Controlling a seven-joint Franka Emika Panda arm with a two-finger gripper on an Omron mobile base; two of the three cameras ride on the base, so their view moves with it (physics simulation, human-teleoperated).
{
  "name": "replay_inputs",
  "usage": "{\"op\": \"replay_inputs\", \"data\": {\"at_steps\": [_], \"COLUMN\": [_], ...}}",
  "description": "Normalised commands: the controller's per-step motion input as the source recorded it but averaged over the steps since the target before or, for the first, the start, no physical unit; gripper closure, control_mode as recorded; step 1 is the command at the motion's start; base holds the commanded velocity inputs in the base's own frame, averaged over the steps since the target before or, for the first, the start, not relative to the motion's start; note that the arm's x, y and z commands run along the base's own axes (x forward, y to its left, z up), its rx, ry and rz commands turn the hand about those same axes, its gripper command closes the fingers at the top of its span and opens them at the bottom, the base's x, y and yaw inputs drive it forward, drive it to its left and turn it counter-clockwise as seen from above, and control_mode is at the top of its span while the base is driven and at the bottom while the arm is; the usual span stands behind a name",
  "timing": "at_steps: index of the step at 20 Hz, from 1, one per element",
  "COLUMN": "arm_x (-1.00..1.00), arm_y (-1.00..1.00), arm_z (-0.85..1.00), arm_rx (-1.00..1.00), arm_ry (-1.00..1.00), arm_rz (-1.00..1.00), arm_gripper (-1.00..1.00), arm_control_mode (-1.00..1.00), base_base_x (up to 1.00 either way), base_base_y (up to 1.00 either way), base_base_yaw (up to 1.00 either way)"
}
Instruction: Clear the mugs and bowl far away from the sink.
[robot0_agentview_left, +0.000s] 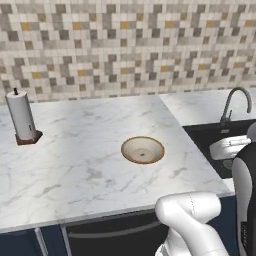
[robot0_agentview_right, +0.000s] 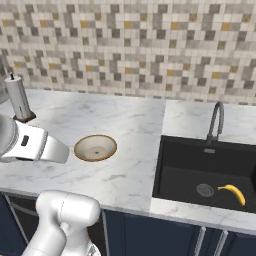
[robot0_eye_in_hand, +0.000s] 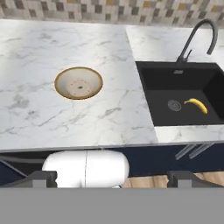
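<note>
The bowl (robot0_agentview_left: 143, 149) (robot0_agentview_right: 95, 147) (robot0_eye_in_hand: 78, 82), shallow and cream inside with a tan rim, rests upright on the white marble counter (robot0_agentview_left: 75, 160), a short way left of the sink (robot0_agentview_left: 207, 137) (robot0_agentview_right: 180, 172) (robot0_eye_in_hand: 162, 83). The sink is a black recessed basin with a grey gooseneck faucet (robot0_agentview_left: 227, 107) (robot0_agentview_right: 216, 120) (robot0_eye_in_hand: 197, 35). The mugs are out of view. My gripper (robot0_eye_in_hand: 113, 177) hovers high in front of the counter edge and well back from the bowl. It is open, its fingertips (robot0_eye_in_hand: 43, 177) far apart, nothing between them.
A yellow banana (robot0_agentview_right: 232, 192) (robot0_eye_in_hand: 196, 104) lies in the sink by the drain. A paper towel roll (robot0_agentview_left: 21, 117) (robot0_agentview_right: 17, 97) stands at the counter's back left. A mosaic tile wall backs the counter, and dark cabinets sit below it.
</note>
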Motion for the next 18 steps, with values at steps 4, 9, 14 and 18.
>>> {"op": "replay_inputs", "data": {"at_steps": [4,9,14,18], "arm_x": [0.00,0.00,0.00,0.00], "arm_y": [0.00,0.00,0.00,0.00], "arm_z": [0.00,0.00,0.00,0.00], "arm_rx": [0.00,0.00,0.00,0.00], "arm_ry": [0.00,0.00,0.00,0.00], "arm_rz": [0.00,0.00,0.00,0.00], "arm_gripper": [-1.00,-1.00,-1.00,-1.00], "arm_control_mode": [1.00,1.00,1.00,1.00], "base_base_x": [1.00,1.00,0.97,0.99], "base_base_y": [0.29,0.24,0.03,0.01], "base_base_yaw": [-0.32,-0.13,0.02,0.11]}}
